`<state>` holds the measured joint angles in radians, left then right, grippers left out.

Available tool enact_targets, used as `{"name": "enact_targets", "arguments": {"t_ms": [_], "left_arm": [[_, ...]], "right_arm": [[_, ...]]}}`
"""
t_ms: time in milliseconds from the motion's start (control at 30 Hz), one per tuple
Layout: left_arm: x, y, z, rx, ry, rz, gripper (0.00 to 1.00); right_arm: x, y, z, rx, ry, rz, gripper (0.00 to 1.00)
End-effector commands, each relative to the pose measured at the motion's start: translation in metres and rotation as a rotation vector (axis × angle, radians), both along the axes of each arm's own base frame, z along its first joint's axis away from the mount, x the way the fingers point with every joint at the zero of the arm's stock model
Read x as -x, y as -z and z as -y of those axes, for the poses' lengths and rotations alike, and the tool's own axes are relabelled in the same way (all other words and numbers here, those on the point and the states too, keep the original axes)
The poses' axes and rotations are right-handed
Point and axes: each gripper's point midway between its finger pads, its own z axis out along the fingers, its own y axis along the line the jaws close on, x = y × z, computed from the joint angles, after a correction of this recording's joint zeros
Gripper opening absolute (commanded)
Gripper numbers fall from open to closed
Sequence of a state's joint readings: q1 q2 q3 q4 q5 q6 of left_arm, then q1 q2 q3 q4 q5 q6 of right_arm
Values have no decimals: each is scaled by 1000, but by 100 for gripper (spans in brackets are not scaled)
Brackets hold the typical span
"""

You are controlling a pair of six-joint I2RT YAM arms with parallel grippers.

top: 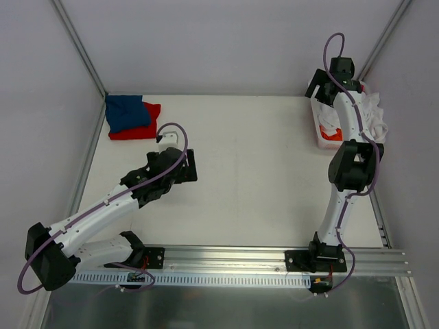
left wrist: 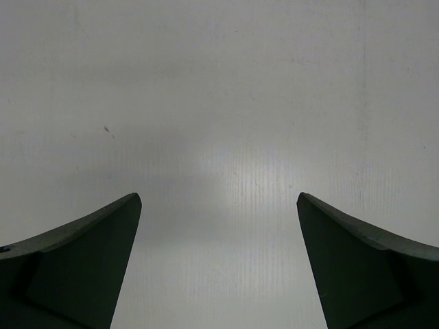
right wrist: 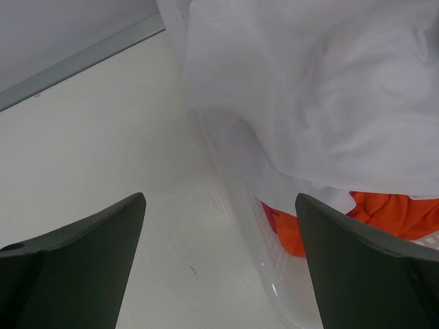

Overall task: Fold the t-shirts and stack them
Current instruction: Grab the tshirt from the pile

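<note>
A folded blue t-shirt [top: 126,112] lies on a red t-shirt [top: 145,129] at the table's far left corner. At the far right, a crumpled white t-shirt [top: 371,113] [right wrist: 329,89] spills over the white basket [top: 321,130] [right wrist: 255,241]. An orange t-shirt [right wrist: 392,212] and a sliver of pink cloth [right wrist: 269,219] show beneath it. My right gripper [top: 320,86] [right wrist: 219,199] hangs open over the basket's left rim, holding nothing. My left gripper [top: 169,139] [left wrist: 219,199] is open over bare table, right of the blue and red pile.
Metal frame posts [top: 79,48] run along the left and right back corners, against grey walls. The white tabletop [top: 247,171] stretches between the two arms. An aluminium rail [top: 226,257] with the arm bases crosses the near edge.
</note>
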<state>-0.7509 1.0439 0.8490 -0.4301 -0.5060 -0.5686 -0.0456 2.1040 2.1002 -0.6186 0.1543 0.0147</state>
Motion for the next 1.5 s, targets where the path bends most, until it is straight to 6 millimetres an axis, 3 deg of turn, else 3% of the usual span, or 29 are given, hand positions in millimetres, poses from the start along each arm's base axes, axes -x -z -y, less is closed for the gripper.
{"name": "enact_targets", "arguments": {"t_ms": [0,133,267,533,633,667,733,767,967,1100,1233,1367,1400,1467], "left_arm": [[-8,-16,4,33,-10,34,99],[-7,-16,4,34,-6,35,99],[-7,-17,1,25,-9,44,99],[-10,-9,4,6,-10,21,99],[-12,-7,7,6,-7,9,99],[-12,-8,8,9,-7,8,99],[-13,-7,9,9,-7,5,99],[-13,-7,9,8,-5,4,99],[-13,-6,8,4,-8,6,99],[-12,-5,8,5,-8,3,99],[-11,-5,8,13,-12,2,99],[-10,-4,7,18,-13,1,99],[-10,-4,8,19,-13,-1,99],[-10,-4,8,24,-16,-2,99]], "right_arm": [[-1,9,13,-37,28,-21,96],[-3,36,37,-78,76,-63,94],[-6,51,43,-111,81,-80,88],[-14,41,35,-128,37,-27,79],[-14,41,33,-124,18,-28,68],[-13,44,33,-119,13,-36,59],[-12,47,33,-117,10,-43,51],[-10,51,33,-117,10,-54,40],[-6,63,29,-133,3,-69,1],[-4,66,22,-159,-14,-70,0],[-3,51,17,-156,-26,-35,0],[3,13,5,-143,-47,37,0],[7,-10,-2,-136,-59,82,0],[13,-30,-11,-123,-75,125,0]]}}
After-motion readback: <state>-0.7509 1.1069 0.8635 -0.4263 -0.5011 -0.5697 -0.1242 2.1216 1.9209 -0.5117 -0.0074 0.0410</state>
